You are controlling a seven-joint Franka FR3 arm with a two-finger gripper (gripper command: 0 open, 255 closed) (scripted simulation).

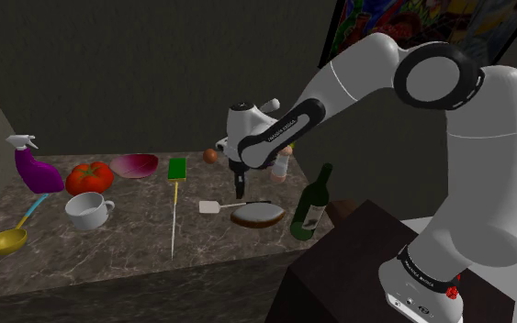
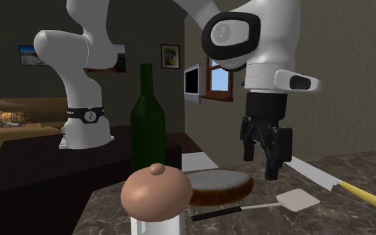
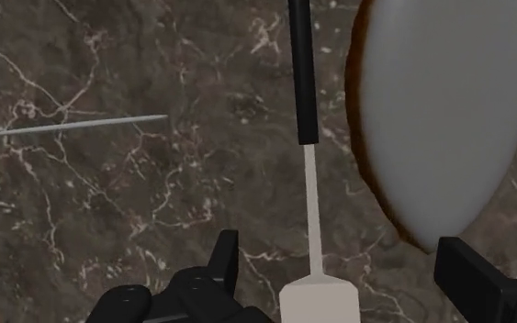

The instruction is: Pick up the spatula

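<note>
Taking as landmark the oval bread slice (image 1: 256, 216) with brown crust and pale grey face, flat on a dark marble counter (image 1: 109, 261) with pale veins.

Just beside that slice, on the side away from the arm's stand, find the spatula (image 3: 313, 211): black handle, thin pale shaft, flat cream blade. Lies flat on the stone. Handle runs alongside the crust, close to it with a thin strip of counter between; blade reaches past the slice's end.

Directly above the shaft, near the blade, see the all-black two-finger gripper (image 2: 261, 163). Hangs pointing down, clear of the counter. Fingers spread wide, one on either side of the shaft, the one nearer the slice level with the crust's edge. Touching neither spatula nor slice, clasping nothing.

Near the slice on the stand's side, note a tall dark green glass bottle (image 1: 311, 206), upright. Also near the slice, a white shaker with a rounded brown cap (image 2: 155, 193).

Beyond the spatula from the slice, a long thin knife with yellow handle (image 1: 174, 225), flat on the counter. Well apart from the slice in that same direction: a white mug (image 1: 86, 211), a red tomato (image 1: 89, 176), a purple spray bottle (image 1: 36, 170) and a yellow ladle with blue handle (image 1: 6, 240).
</note>
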